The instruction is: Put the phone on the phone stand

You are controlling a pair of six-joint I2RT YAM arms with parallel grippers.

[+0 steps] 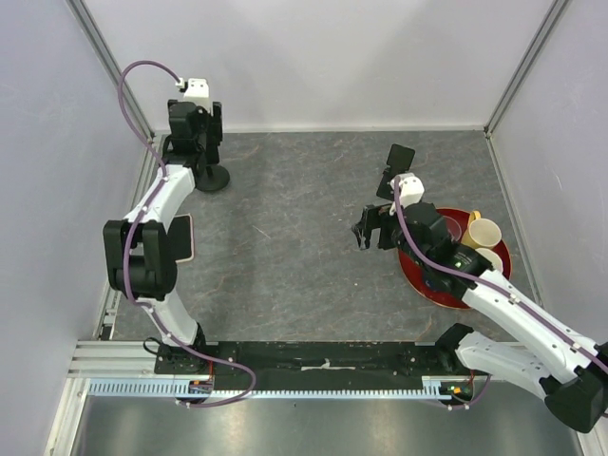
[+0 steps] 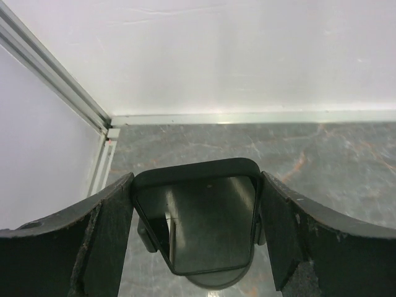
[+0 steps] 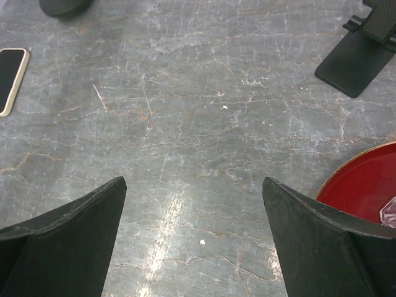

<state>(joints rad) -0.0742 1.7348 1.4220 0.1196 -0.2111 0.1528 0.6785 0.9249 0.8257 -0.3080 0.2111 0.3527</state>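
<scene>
The black head of a phone stand is upright between the fingers of my left gripper, which is shut on its two side edges. Below it shows the round base of the stand, and the stand's grey side clips show at the head's edges. In the top view my left gripper hangs at the back left over that round-based stand and hides its upper part. My right gripper is open over bare table right of centre, with nothing between its fingers.
A phone with a pinkish-gold rim lies flat beside the left arm, also seen as the gold-rimmed phone. A black folding stand stands at the back right. A red tray with cups sits on the right.
</scene>
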